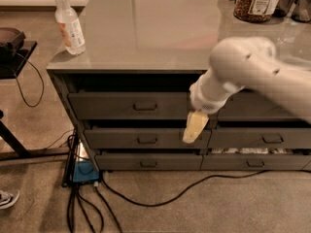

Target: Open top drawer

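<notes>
- top drawer point(131, 106): plain dark grey, with a handle in the same grey
- end effector point(194, 126): pale cream-yellow, below the table's front edge, before the drawer fronts
- arm point(243, 67): white
- table point(146, 28): glossy grey with pale reflections
- bottle point(69, 23), front left corner: clear, white cap, orange-and-white label
- jar point(255, 1), far right edge: brown contents, white label
- box point(85, 171) on the floor: blue
</notes>
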You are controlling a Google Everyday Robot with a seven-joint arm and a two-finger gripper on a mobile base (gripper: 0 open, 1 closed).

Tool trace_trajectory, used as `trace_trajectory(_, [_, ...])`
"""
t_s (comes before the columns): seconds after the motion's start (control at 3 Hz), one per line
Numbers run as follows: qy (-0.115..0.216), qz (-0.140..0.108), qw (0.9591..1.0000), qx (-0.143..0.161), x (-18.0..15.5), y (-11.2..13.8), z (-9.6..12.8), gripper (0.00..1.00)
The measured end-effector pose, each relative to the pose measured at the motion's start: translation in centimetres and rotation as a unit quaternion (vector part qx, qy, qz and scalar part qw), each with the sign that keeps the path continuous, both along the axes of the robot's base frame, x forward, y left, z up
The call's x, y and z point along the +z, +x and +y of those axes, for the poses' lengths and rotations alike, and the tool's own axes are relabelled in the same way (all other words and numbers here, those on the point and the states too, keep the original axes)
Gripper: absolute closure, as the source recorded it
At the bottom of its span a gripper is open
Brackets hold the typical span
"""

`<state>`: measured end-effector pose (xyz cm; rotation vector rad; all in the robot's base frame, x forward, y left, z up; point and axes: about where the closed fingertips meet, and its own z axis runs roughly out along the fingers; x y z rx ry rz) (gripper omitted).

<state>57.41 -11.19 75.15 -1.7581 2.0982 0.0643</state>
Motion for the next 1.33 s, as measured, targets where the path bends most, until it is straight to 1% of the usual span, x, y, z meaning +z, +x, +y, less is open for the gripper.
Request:
trace_trajectory(0.33, [-0.043, -0.045, 0.9971, -0.043, -4.4, -0.8, -2.4, 0.00])
trace_trajectory(0.67, [-0.052, -0.118, 0.9895, -0.066, -5.8, 2.1, -4.4, 0.00])
trace_trajectory(1.0, [-0.013, -0.192, 0.9788, -0.071, -4.6, 6.9, -4.2, 0.00])
trace_trajectory(1.33, [0.051, -0.230, 0.9703, -0.055, -2.9, 11.4, -2.6, 0.00])
